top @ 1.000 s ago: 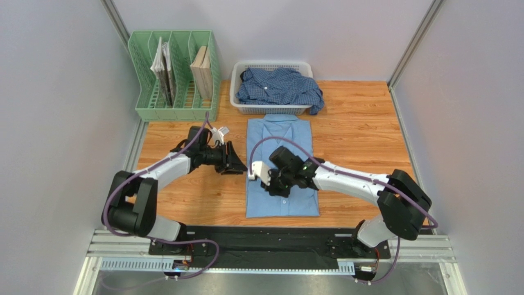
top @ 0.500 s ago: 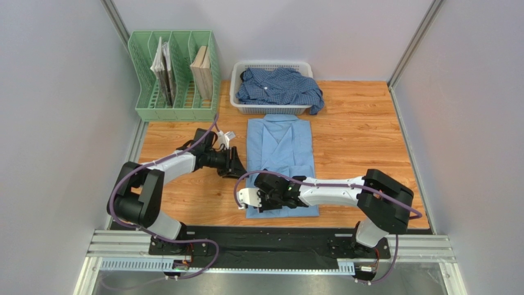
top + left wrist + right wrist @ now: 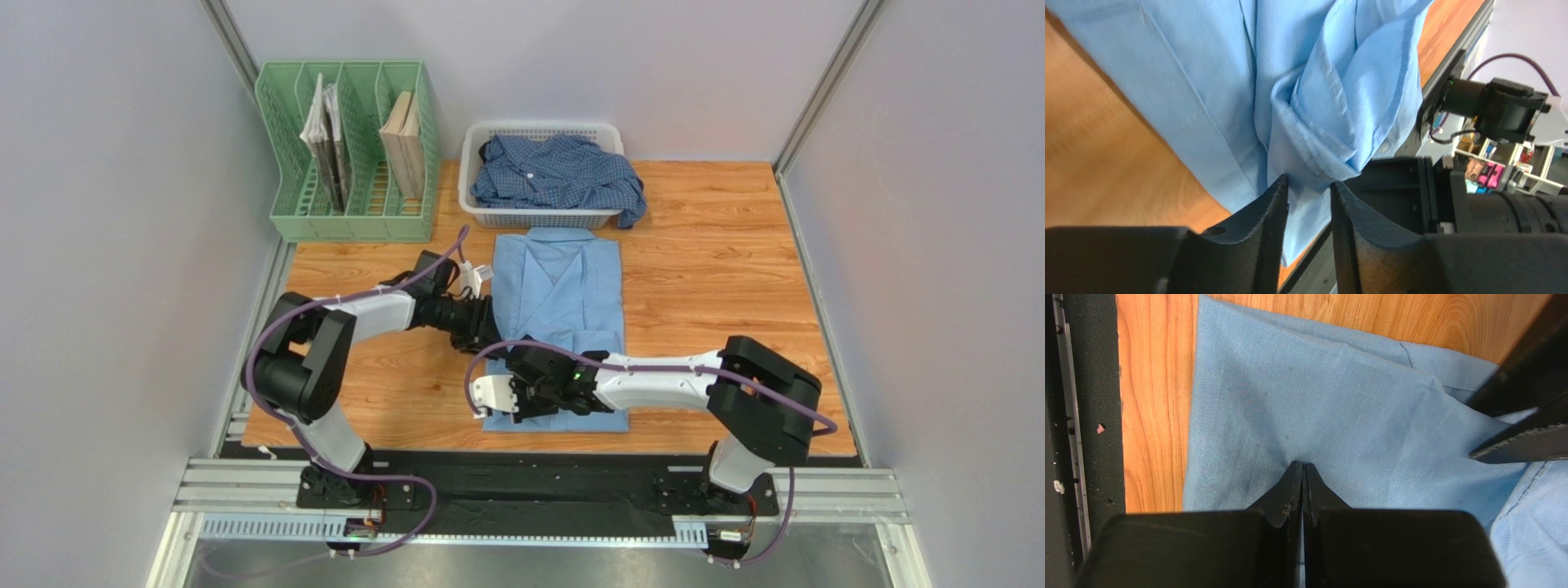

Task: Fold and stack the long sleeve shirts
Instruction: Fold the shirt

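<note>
My right claw (image 3: 1303,465) is closed tight, tips together, pinching the light blue shirt (image 3: 1321,398) near its lower left corner, where the cloth puckers into the tips. My left claw (image 3: 1310,180) is narrowly parted. A bunched fold of the same shirt is pushed into the mouth between the fingertips (image 3: 1281,184), though I cannot tell whether they bite it. The two claws sit just beside each other at the shirt's left edge. The shirt lies collar-away on the wooden worktop (image 3: 711,270), its upper part flat and its lower part rumpled. The darker checked shirt (image 3: 552,172) lies heaped in the white basket (image 3: 540,126) at the worktop's far edge, one end spilling over the rim.
</note>
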